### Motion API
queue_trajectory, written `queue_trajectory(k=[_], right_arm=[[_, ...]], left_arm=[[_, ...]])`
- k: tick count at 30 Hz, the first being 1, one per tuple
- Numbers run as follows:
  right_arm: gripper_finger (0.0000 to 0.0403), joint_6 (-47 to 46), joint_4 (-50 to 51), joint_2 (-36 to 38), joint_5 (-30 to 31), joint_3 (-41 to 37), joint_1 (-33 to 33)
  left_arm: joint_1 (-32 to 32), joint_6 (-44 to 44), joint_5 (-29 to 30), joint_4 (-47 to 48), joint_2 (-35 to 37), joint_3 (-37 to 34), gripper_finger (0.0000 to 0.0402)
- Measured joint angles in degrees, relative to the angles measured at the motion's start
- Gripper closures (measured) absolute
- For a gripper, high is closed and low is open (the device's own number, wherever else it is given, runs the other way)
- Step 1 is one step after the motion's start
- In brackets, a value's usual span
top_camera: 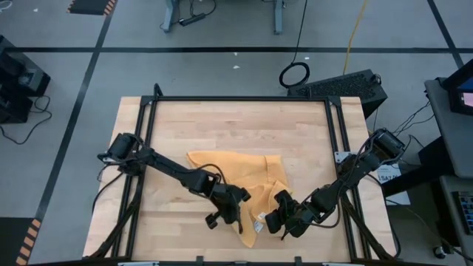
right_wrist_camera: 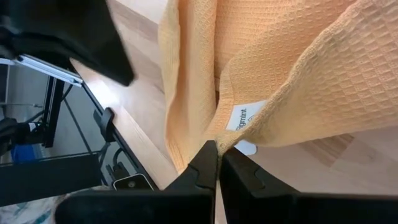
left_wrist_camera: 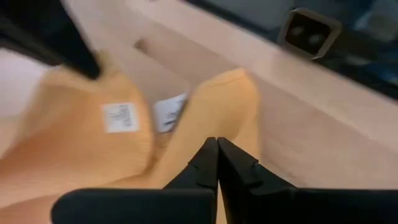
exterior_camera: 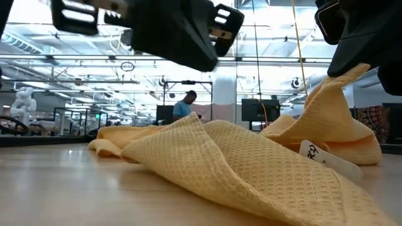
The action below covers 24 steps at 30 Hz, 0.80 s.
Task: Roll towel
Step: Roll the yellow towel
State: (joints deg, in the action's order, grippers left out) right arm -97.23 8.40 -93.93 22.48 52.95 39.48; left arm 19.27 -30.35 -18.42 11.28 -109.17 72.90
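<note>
One hand clamped on towel: left hand (top_camera: 238, 219) empty, right hand (top_camera: 279, 221) pinching crumpled waffle-weave orange-yellow towel (top_camera: 236, 171), wood counter (top_camera: 170, 125).

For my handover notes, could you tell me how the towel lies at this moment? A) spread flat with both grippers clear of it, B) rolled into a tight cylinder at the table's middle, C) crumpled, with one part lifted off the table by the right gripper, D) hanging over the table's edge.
C: the towel lies rumpled, and the right gripper is shut on a fold raised off the table.
</note>
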Motion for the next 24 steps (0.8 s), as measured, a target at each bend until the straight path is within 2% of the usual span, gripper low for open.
queue_trajectory(k=[4, 11, 13, 18, 24], right_arm=[[0.0401, 0.0, 0.0, 0.0, 0.0, 0.0, 0.0], [0.0401, 0.0, -0.1, 0.0, 0.0, 0.0, 0.0], [0.0401, 0.0, -0.1, 0.0, 0.0, 0.0, 0.0], [0.0401, 0.4, -0.4, 0.0, -0.1, 0.0, 0.0], [0.0401, 0.5, -0.4, 0.0, -0.1, 0.0, 0.0]], left_arm=[[-0.2, 0.8, -1.4, 2.5, -1.1, -0.1, 0.0356], [-0.3, -1.9, -1.3, -1.2, -2.8, -0.1, 0.0224], [-0.3, -3.1, -0.8, -2.2, -3.8, -0.1, 0.0201], [-0.4, -3.2, -1.4, -1.7, -7.5, -0.1, 0.0198], [-0.6, -3.4, -0.2, -2.0, -9.7, -0.1, 0.0245]])
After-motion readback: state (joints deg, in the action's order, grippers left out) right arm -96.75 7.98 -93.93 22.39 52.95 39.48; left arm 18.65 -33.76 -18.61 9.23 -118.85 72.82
